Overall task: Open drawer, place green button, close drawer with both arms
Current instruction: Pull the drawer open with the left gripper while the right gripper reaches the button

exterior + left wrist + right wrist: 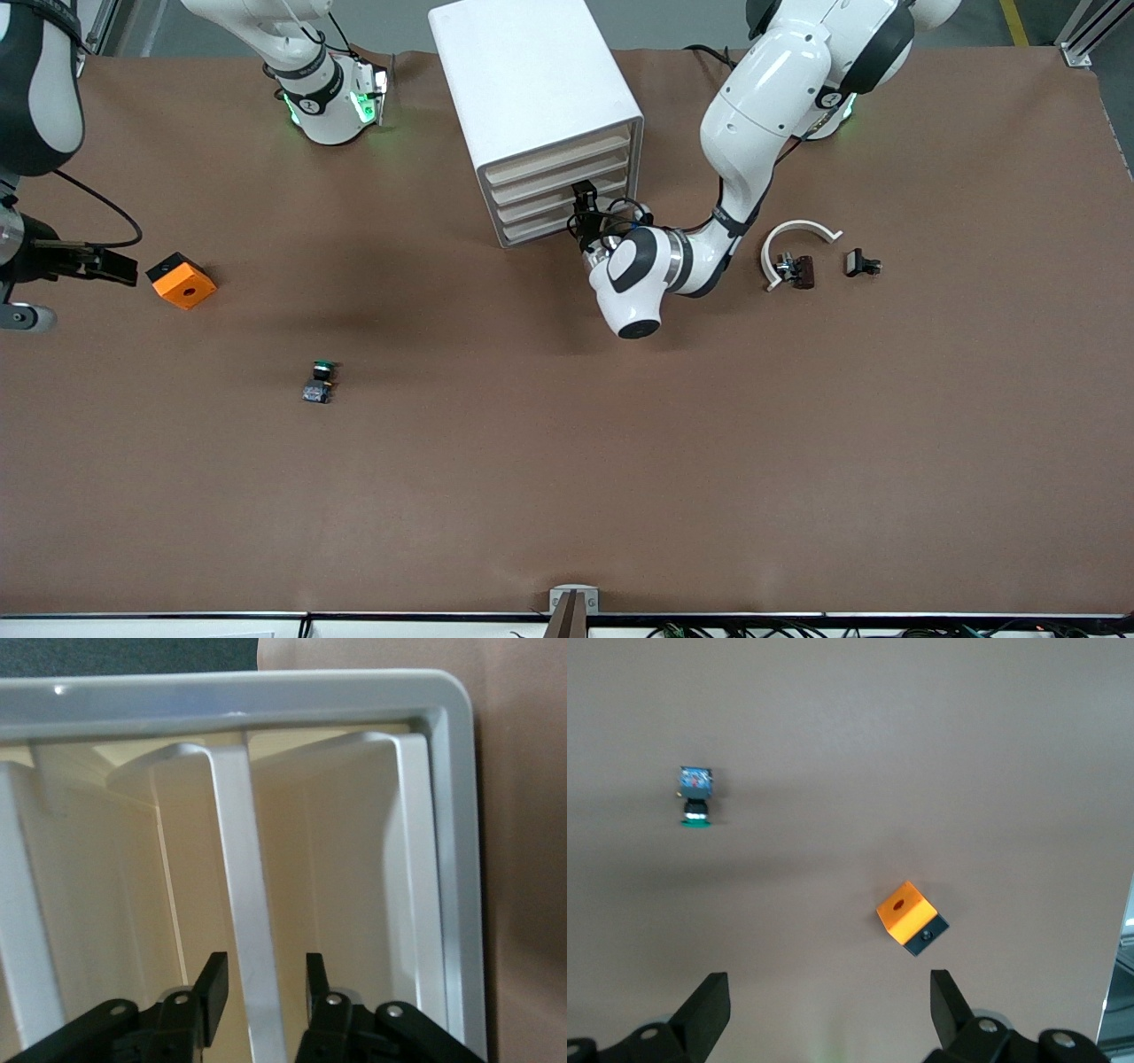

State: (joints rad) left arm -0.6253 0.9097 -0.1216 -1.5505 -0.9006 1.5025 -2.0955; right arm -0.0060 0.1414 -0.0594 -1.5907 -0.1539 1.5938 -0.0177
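Note:
The white cabinet [532, 80] stands at the robots' side of the table with all four drawers shut; the lowest drawer [532, 233] is flush. My left gripper [583, 217] is at the drawer fronts, open, its fingers [213, 988] straddling a white drawer lip [244, 886] without touching it; I cannot tell which drawer's. The green-capped button [319, 381] lies on the table nearer the front camera, toward the right arm's end, and shows in the right wrist view [695, 797]. My right gripper [120, 266] is wide open and empty [830, 1001], over the table beside the orange block.
An orange block with a hole [182, 281] [911, 920] lies near the right gripper. A white arc with a black-brown piece [797, 252] and a small black piece [861, 263] lie toward the left arm's end. A metal bracket [574, 602] sits at the front edge.

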